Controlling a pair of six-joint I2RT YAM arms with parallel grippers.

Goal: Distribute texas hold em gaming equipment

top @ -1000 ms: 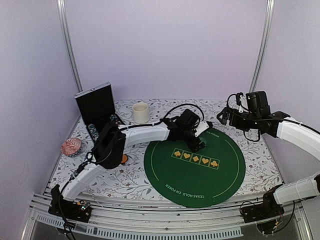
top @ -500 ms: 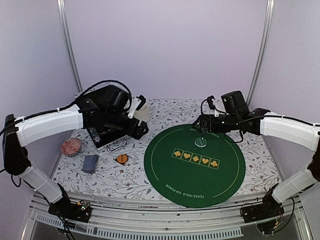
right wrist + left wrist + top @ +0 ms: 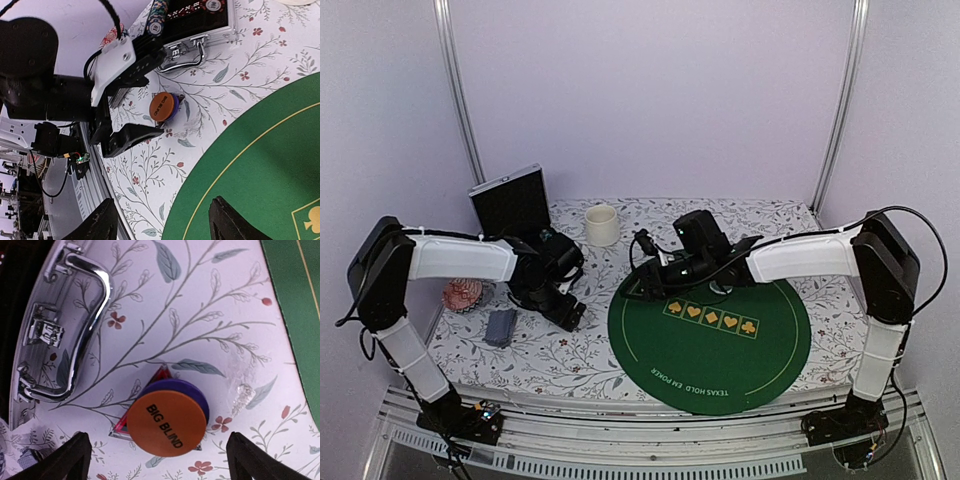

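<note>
The left pincer [image 3: 156,459] hovers wide open and empty above the bench [image 3: 215,310]. Between its fingers and just ahead, the orange disc [image 3: 167,422] lies flat on a purple disc [image 3: 187,390] and the triangular token [image 3: 162,372]. Being round, it has no long axis. Beyond it is the case handle [image 3: 95,305]. Farther off, the right pincer [image 3: 165,212], parted and empty, is over the green mat [image 3: 260,165], so the left arm is nearer.

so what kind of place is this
Probably a robot test booth rather than a card room: plain walls, metal frame posts, a left arm and right arm over a floral table with a green Texas Hold'em mat.
</note>
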